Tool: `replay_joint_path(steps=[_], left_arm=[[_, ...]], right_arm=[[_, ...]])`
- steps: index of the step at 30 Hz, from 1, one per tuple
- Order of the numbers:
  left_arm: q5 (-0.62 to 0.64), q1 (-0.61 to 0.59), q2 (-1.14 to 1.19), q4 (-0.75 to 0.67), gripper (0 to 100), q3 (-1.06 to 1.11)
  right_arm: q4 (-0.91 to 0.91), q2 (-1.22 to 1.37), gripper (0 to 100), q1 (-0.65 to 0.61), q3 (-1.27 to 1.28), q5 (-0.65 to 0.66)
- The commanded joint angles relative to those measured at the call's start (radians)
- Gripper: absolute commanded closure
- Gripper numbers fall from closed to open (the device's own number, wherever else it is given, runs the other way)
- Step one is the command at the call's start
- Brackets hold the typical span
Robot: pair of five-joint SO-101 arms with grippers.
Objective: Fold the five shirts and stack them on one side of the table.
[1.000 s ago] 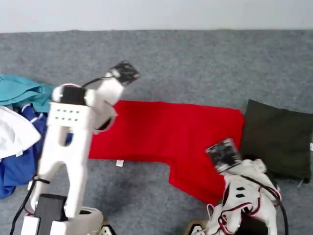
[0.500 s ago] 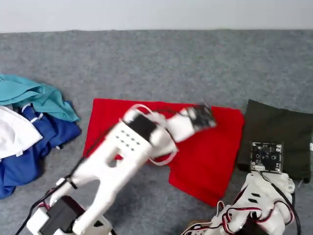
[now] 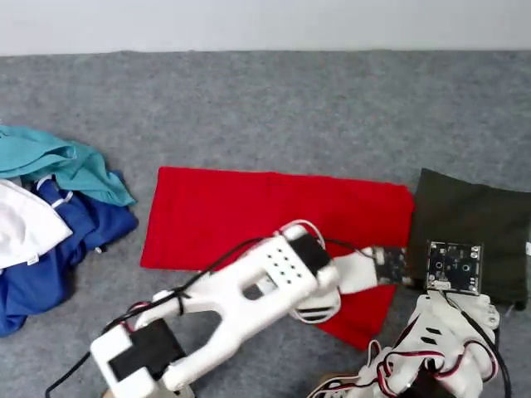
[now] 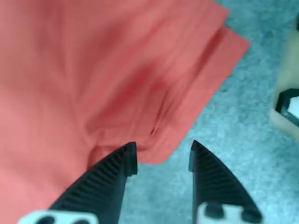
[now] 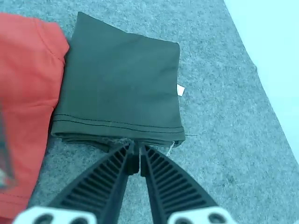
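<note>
Table (image 3: 332,108): grey, felt-like top, fuzzy texture seen thruout.
Wall (image 3: 265,25): pale, plain; seen as a strip along the table's far edge in the high view.
Table edge: straight line caught in the right wrist view, w/ a pale bluish-white surface (image 5: 271,46) beyond it; wall or floor can't be told.
Light: even, soft; only faint shadows cast.

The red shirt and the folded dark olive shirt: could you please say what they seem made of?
Red fabric shirt: likely soft matte cotton knit; it wrinkles limply. Folded dark olive fabric shirt: likely similar matte knit; twin stitch lines along its hem.
</note>
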Motion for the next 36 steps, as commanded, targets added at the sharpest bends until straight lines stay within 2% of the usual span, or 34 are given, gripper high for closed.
replay_joint_path(steps=[1, 8, 20, 28, 36], left_arm=[[0.012, 0.018, 0.029, -0.014, 81, -0.084], [0.014, 0.023, 0.15, -0.015, 77, -0.177], [0.017, 0.023, 0.299, -0.038, 78, -0.252], [0.057, 0.077, 0.327, -0.084, 99, -0.254], [0.063, 0.06, 0.262, -0.084, 99, -0.268]], right_arm=[[0.005, 0.001, 98.5, 0.013, -0.043, -0.008], [0.005, 0.001, 98.5, 0.013, -0.043, -0.009], [0.004, 0.001, 98.5, 0.013, -0.043, -0.009], [0.004, 0.001, 98.5, 0.013, -0.043, -0.009], [0.004, 0.001, 98.5, 0.013, -0.043, -0.009]])
